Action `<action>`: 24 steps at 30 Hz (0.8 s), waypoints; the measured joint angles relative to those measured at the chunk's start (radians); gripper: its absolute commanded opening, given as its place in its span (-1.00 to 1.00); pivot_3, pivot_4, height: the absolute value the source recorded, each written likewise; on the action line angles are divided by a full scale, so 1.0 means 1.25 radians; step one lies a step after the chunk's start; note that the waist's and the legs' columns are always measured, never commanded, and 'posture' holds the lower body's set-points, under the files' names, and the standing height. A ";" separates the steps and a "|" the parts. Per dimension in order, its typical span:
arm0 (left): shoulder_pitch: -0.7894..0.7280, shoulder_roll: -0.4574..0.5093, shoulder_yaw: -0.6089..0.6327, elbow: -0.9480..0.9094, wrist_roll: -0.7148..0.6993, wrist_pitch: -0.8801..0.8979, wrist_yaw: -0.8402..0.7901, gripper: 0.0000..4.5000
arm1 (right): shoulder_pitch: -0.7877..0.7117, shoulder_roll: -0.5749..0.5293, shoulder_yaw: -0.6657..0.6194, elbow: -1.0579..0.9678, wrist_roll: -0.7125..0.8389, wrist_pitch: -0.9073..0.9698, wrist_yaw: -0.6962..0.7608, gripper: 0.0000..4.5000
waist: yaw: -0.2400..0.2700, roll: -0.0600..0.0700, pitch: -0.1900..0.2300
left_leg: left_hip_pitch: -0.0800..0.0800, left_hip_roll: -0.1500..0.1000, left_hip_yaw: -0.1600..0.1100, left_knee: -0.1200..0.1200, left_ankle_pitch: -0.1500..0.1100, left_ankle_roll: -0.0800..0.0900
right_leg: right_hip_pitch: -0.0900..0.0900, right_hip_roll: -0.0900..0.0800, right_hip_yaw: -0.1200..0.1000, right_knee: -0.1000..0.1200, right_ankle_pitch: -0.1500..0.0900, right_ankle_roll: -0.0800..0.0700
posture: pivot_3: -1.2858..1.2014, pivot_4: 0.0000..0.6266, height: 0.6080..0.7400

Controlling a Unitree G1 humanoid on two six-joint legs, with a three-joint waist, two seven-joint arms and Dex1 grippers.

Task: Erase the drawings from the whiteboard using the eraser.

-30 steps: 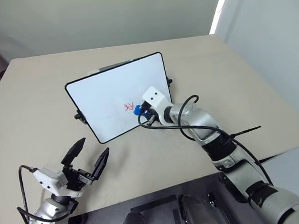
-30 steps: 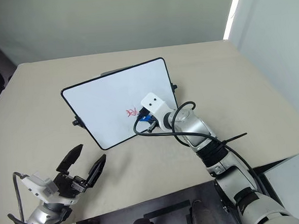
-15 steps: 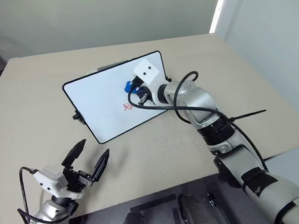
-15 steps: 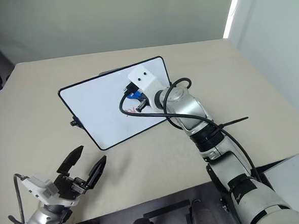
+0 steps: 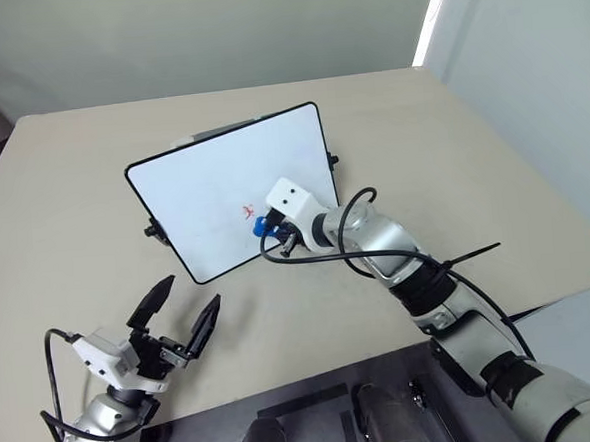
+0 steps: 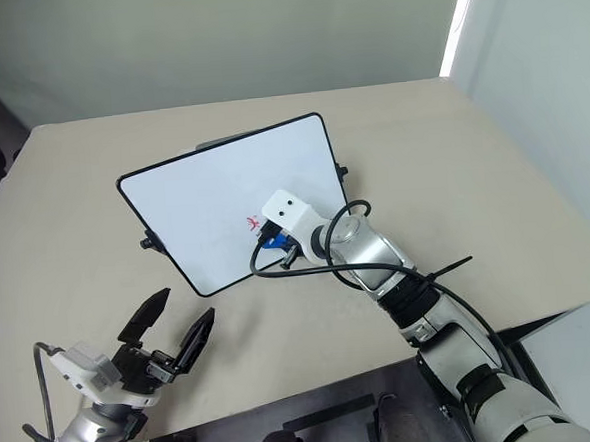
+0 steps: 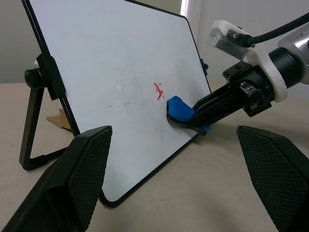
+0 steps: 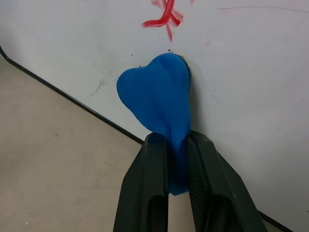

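Observation:
The whiteboard [image 5: 208,186] stands tilted on its stand in the middle of the table. A small red remnant of the drawings [image 5: 251,213] sits low on its white face. My right gripper [image 5: 271,228] is shut on the blue eraser [image 5: 261,225]. The eraser [image 8: 159,92] presses flat against the board just under the red marks [image 8: 164,14], close to the board's lower frame. My left gripper [image 5: 185,310] hovers open and holds nothing, near the table's front edge, well short of the board.
The beige table [image 5: 492,169] spreads wide around the board. Black knobs [image 5: 153,231] stick out at the board's sides, and its stand leg [image 7: 29,130] props it from behind. A cable [image 5: 307,257] loops off my right wrist.
My right gripper swept the eraser up across the red scribble, then back down below it. The scribble is smaller now. The left gripper stayed put.

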 measured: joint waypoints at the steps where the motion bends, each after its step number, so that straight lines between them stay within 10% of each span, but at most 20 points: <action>1: 0.000 0.000 0.000 0.000 0.000 0.000 0.000 1.00 | -0.005 0.002 0.000 0.006 0.000 0.000 -0.001 -0.86 | 0.000 0.000 0.000 | 0.000 0.000 0.000 0.000 0.000 0.000 | 0.000 0.000 0.000 0.000 0.000 0.000 | 0.03 -0.52 1.00; 17: -0.006 0.000 0.000 -0.001 0.000 0.001 0.004 1.00 | -0.150 0.048 -0.114 0.039 0.001 -0.019 -0.053 -0.86 | -0.001 0.000 0.000 | -0.002 0.000 0.000 -0.001 0.001 0.001 | -0.003 0.001 0.000 0.000 0.001 -0.002 | 0.03 -0.52 1.00; 24: -0.004 0.000 0.000 -0.002 0.000 0.001 0.004 1.00 | -0.038 0.020 0.013 -0.016 0.001 0.031 0.017 -0.86 | 0.000 0.000 0.000 | -0.003 0.000 0.000 0.000 0.001 0.001 | -0.003 0.001 0.000 -0.001 0.001 -0.002 | 0.03 -0.52 1.00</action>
